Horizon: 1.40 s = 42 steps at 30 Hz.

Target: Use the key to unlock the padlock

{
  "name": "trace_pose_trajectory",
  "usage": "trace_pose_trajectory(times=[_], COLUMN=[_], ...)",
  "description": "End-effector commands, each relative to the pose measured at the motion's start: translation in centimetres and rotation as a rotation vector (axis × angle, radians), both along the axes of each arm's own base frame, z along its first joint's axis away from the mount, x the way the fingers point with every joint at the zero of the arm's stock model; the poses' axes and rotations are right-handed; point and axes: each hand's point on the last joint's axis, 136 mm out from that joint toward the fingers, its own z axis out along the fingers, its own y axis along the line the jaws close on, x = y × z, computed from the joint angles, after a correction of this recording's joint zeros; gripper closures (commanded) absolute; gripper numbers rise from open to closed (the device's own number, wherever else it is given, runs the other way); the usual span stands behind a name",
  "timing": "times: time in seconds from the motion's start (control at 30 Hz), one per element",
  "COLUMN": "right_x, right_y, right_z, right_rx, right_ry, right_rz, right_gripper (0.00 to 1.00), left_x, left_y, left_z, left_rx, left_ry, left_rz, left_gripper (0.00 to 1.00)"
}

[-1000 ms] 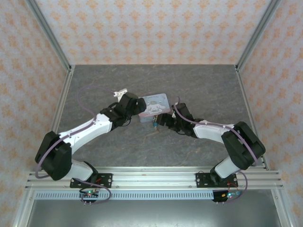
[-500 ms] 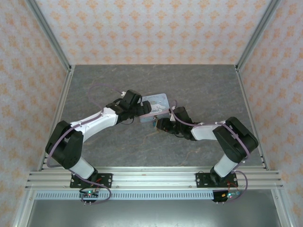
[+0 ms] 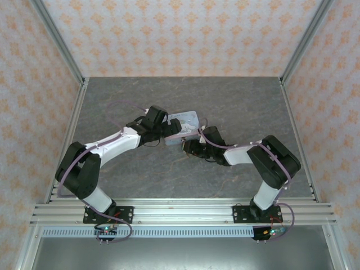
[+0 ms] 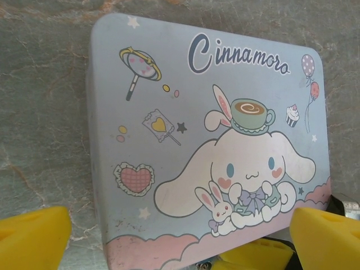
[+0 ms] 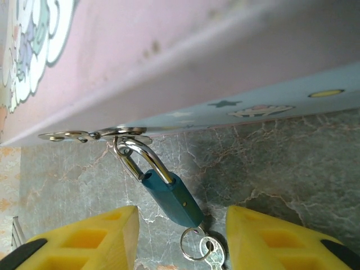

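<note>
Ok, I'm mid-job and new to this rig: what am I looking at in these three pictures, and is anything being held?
These are two white-and-black robot arms bolted at the near edge of a grey stone-patterned table. The overhead picture looks down from behind them, left arm on the left. The other two come from cameras on the wrists; the yellow blocks at the bottom are each gripper's own fingers. On the table lies a pastel-blue rectangular tin with a cartoon dog. A small teal padlock is hooked by its silver shackle through the tin's clasp, with a thin silver key on a ring at its lower end. The left gripper is open over the tin; the right gripper is open, fingers either side of the padlock. Nothing is held.
</note>
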Motion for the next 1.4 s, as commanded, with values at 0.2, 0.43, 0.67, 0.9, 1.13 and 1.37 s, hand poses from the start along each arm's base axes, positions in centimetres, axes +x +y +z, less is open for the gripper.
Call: trace_pose_trajectory(times=[0.2,0.43,0.67,0.9,1.13,1.37], right_x=[-0.1,-0.3,-0.5,-0.6,-0.8,-1.2], right_y=[2.0,2.2,1.8,1.4,0.3,-0.4], right_z=[0.2,-0.1,-0.7,-0.6,-0.3,0.4], right_rx=[0.032,0.028,0.022,0.021,0.003,0.02], right_ry=[-0.029,-0.031,-0.022,-0.023,-0.039,-0.046], right_rz=[0.038,0.039,0.023,0.0,-0.036,-0.059], right_gripper=[0.57,0.66,0.74,0.85,0.9,0.65], left_x=[0.4,0.2,0.1,0.2,0.0,-0.4], left_y=[-0.6,-0.6,-0.8,-1.0,-1.2,-0.6], left_z=[-0.8,-1.2,-1.5,-1.2,0.2,2.4], left_rx=[-0.049,-0.059,-0.073,-0.085,-0.108,-0.092], left_ry=[0.012,0.019,0.023,0.018,-0.002,-0.034], left_rz=[0.008,0.009,0.009,0.002,-0.007,-0.011], left_gripper=[0.0,0.0,0.0,0.0,0.0,0.0])
